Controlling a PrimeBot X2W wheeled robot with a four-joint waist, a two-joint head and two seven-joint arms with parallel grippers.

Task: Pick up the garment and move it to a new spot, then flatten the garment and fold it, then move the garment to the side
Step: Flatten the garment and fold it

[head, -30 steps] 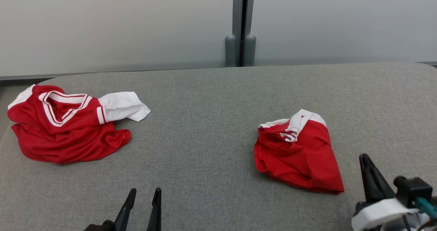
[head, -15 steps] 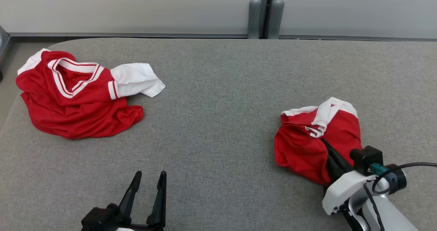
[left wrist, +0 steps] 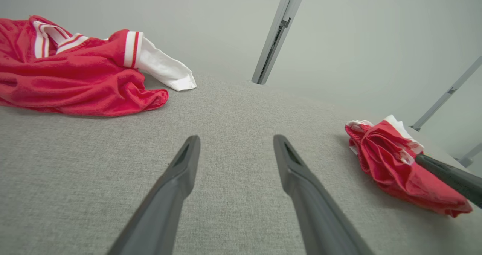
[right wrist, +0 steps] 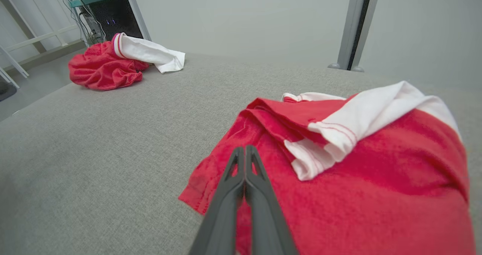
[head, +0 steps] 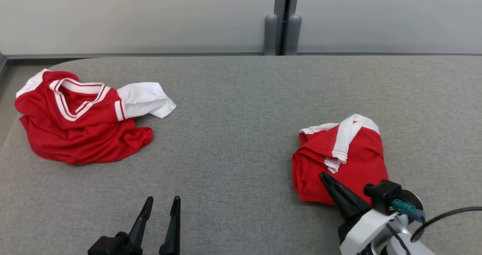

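a grey padded table (head: 233, 134) is stretching across the head view, with a pale wall behind it.

at the far left, a crumpled red garment (head: 75, 130) is lying in a loose heap near the table's left edge, its striped collar facing up and a white sleeve (head: 145, 100) spilling out to the right. nothing is touching it.

lower down and left of centre, the left gripper (head: 162, 199) is hovering over bare table, its two dark fingers standing wide apart and holding nothing. it is well apart from both garments.

at the right, a folded red garment (head: 350, 161) is sitting as a compact bundle, with white trim (head: 344, 138) draped over its top. the right gripper (head: 324, 176) is reaching in from the lower right, its tip lying over the bundle's near edge. in the right wrist view its fingers (right wrist: 228, 196) are pressing tightly together, with no cloth showing between them; whether the tip is touching the fabric cannot be told.

judging from this, the bundle looks already folded, so the step in hand is probably moving it to the side. the next move is likely calling for either pushing with the closed fingers or opening them and pinching an edge through all layers, so the fold is not coming undone.
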